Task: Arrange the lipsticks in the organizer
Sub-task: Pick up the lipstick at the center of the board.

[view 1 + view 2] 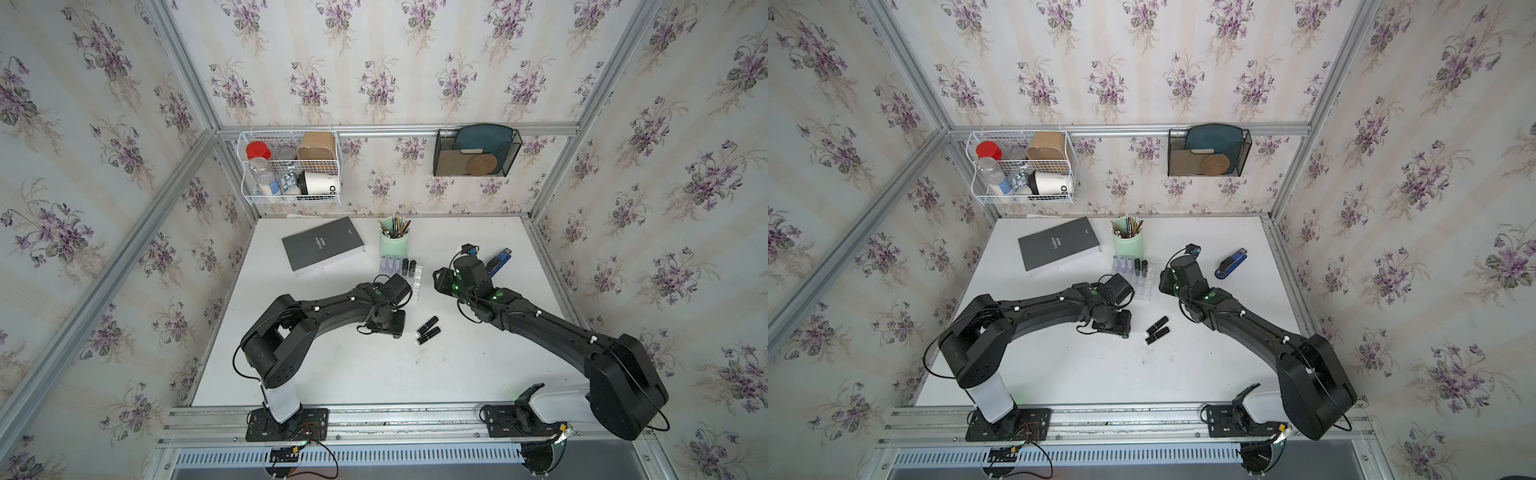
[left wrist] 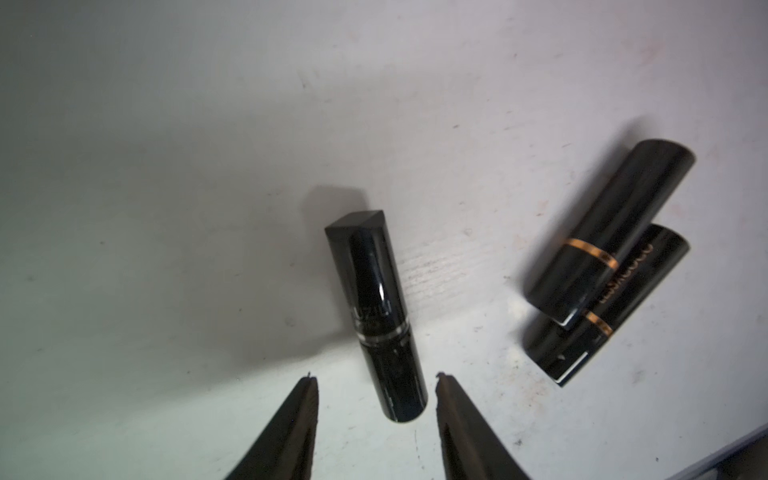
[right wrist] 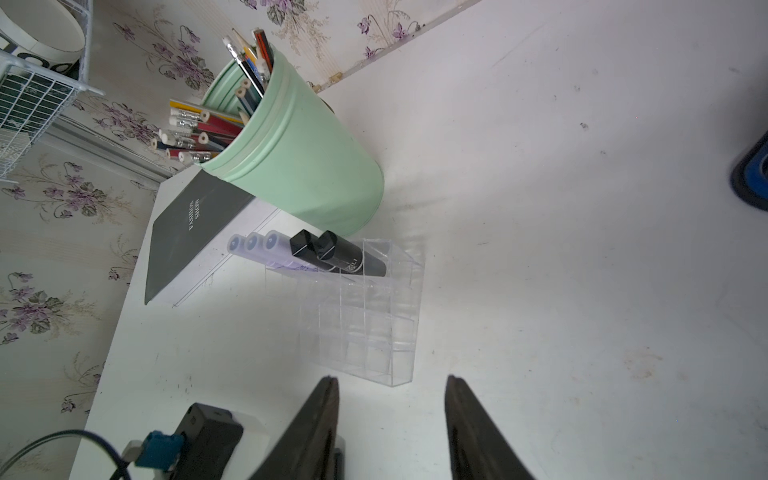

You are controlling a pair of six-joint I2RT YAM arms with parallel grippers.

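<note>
Left fingers [image 2: 297,419] parted astride black lipstick [image 2: 376,316]; right fingers [image 3: 320,419] parted, empty — scuffed white table [image 1: 353,374], floral-papered walls [image 1: 374,62].

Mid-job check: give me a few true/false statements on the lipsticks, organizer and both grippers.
1. Five lipsticks stand in the organizer. True.
2. The left gripper is clamped on a lilac lipstick. False: its jaws stand open around a black lipstick lying on the table.
3. Two black lipsticks lie side by side on the table. True.
4. The right gripper holds a lipstick. False: it is open and empty.
</note>
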